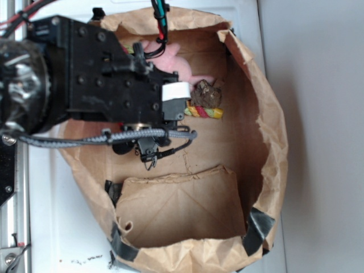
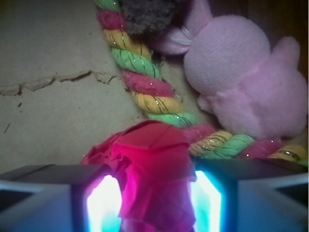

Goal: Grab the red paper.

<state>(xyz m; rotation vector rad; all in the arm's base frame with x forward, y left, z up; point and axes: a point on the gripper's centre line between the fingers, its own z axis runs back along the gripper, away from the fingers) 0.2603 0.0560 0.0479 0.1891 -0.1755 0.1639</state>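
The red paper (image 2: 149, 150), a crumpled bright red wad, sits between the two fingers of my gripper (image 2: 154, 171) in the wrist view. It fills the gap, and its sides meet both lit pads, so the gripper is shut on it. It rests on the brown floor of the bag, against the striped rope (image 2: 145, 82). In the exterior view the black arm (image 1: 102, 74) reaches into the bag and hides both the fingers and the red paper.
A red-yellow-green twisted rope (image 1: 203, 112) and a pink soft toy (image 2: 241, 82) lie just beyond the paper, with a dark fuzzy lump (image 1: 206, 94) by the rope. The brown paper bag (image 1: 267, 142) walls everything in; a folded flap (image 1: 176, 205) lies inside.
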